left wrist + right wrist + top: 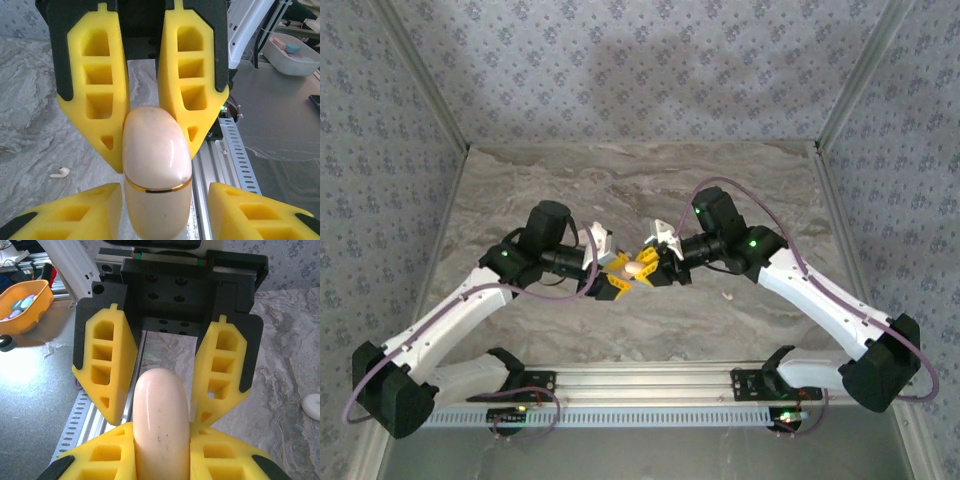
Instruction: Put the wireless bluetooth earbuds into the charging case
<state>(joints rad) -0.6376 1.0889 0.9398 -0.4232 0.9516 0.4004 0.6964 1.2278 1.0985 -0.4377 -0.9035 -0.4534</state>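
Cream charging case (157, 172), gold seam, pinched by right gripper (154, 150), earbud (59, 173) on table (30, 115)

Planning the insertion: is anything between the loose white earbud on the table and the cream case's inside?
Yes: the glossy cream pill-shaped charging case is shut along its gold seam, so its lid bars the small white stemmed earbud lying on the marble table.

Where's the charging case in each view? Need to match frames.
Top external: charging case at picture centre.
Left wrist: charging case bottom centre, gold seam showing.
Right wrist: charging case bottom centre.
Shared landmark: slotted rail.
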